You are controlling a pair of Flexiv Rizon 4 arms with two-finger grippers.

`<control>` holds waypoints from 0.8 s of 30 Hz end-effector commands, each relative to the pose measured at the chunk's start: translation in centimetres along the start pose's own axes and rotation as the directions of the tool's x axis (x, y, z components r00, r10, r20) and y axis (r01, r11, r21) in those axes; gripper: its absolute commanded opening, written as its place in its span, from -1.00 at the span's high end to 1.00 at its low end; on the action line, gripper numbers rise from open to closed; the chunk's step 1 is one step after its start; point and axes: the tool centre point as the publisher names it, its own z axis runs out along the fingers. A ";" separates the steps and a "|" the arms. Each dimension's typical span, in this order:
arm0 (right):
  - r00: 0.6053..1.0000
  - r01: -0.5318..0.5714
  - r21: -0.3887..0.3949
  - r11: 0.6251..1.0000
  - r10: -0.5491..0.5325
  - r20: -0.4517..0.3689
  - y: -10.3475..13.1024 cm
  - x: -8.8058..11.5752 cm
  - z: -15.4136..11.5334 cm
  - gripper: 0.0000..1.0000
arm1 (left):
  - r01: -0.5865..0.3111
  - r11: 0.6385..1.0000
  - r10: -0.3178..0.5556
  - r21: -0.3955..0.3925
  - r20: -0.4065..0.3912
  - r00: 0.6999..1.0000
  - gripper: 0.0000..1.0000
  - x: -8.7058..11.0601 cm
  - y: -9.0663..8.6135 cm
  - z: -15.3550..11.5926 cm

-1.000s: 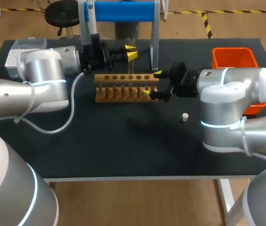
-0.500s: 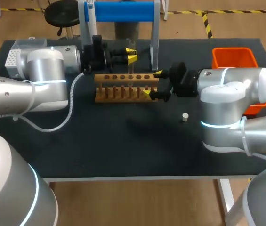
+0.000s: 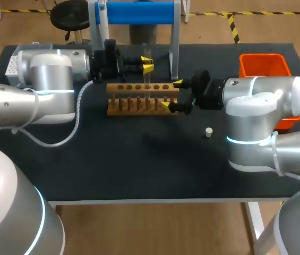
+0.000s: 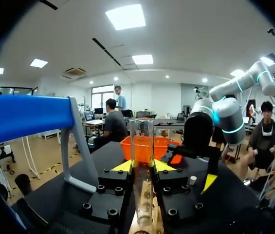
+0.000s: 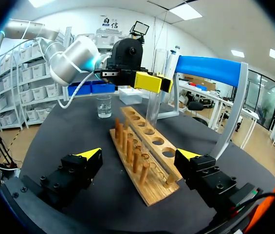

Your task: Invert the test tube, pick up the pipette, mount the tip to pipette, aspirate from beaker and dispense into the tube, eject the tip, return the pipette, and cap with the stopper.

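— What's biggest here?
— The black table (image 3: pixel 139 170). The left arm (image 3: pixel 43 90) comes over its left edge and lies toward the far side. The right arm (image 3: pixel 256 106) comes in over the right edge.

— And their grippers?
— The left gripper (image 4: pixel 142 165) pinches the tube (image 4: pixel 142 136): both yellow tips press its glass from two sides. The right gripper (image 3: pixel 172 94) is spread wide, one finger on each side of the rack's right end. In the right wrist view one finger stands clearly apart from the wood.

— What stands on the table?
— A stand (image 3: pixel 134 11) with a blue bar sits at the middle of the far edge. The wooden rack (image 3: pixel 139 101) lies lengthwise just in front of it. An orange bin (image 3: pixel 264 64) is in the far-right corner, partly behind the right arm. A white box (image 3: pixel 13 65) is in the far-left corner, behind the left arm.

— Smaller things?
— A glass beaker (image 5: pixel 104 106) stands beyond the rack's left end, by the left arm. It shows only in the right wrist view.

— Where exactly is the tube?
— Upright over the rack, mouth up, its lower end at one of the holes in the right half. I cannot tell how deep it sits.

— Anything else?
— A small white stopper (image 3: pixel 208 132) stands alone near the right arm, toward the near edge from the rack's right end, touching nothing.
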 end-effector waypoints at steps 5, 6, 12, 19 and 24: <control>1.000 0.000 0.000 1.000 0.000 0.002 0.0 0.0 0.0 -1.00 | 0.006 1.000 -0.006 0.012 0.002 1.000 1.00 -0.3 0.4 0.0; 1.000 0.000 0.000 1.000 0.000 0.002 0.0 0.0 0.0 -1.00 | 0.006 1.000 -0.006 0.013 0.003 1.000 1.00 -0.4 0.5 -0.1; 1.000 0.000 0.000 1.000 0.000 0.002 0.0 0.0 0.0 -1.00 | 0.013 1.000 -0.013 0.018 0.007 1.000 1.00 -0.3 1.0 -0.2; 1.000 0.000 0.000 1.000 0.000 0.002 0.0 0.0 0.0 -1.00 | 0.016 1.000 -0.016 0.023 0.008 1.000 1.00 -0.4 1.4 -0.1; 1.000 0.000 0.000 1.000 0.000 0.002 0.0 0.0 0.0 -1.00 | 0.021 1.000 -0.022 0.023 0.010 1.000 1.00 -0.4 1.8 -0.1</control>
